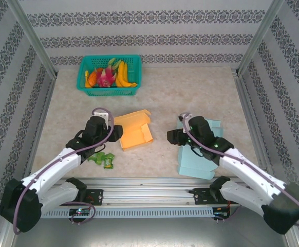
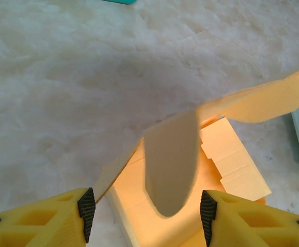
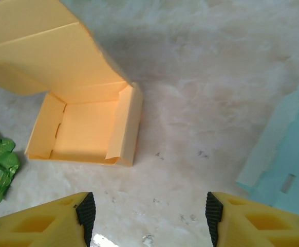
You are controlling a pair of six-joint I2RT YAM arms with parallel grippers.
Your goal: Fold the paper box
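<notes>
Box [image 1: 134, 133] of orange paper sits near the middle of the table [image 1: 190, 92], a little left of centre, between the two arms. Its tray is formed, with low walls raised on its sides, and the lid stands open along the far edge. In the left wrist view the lid arches above the tray and a rounded flap [image 2: 170, 170] hangs down from it.

The left gripper [image 1: 116, 133] is at the box's left side. Its jaws stand apart, and the hanging flap lies in the gap between the two black pads [image 2: 86, 213] without either pad pressing on it.

The right gripper [image 1: 171, 136] hovers over bare table to the right of the box, apart from it. Its jaws are spread with nothing between them, and the right wrist view looks past its fingers [image 3: 85, 211] to the open tray of the box [image 3: 88, 128] beyond.

A flat sheet of pale blue paper [image 1: 198, 164] with small slots cut in it lies under the right arm, well right of the box. A crumpled green packet [image 1: 102, 158] lies on the table near the box's near left corner, beneath the left arm.

At the far left of the table stands a green basket [image 1: 109, 90] holding bananas [image 1: 123, 74] and a pink dragon fruit [image 1: 106, 77].
</notes>
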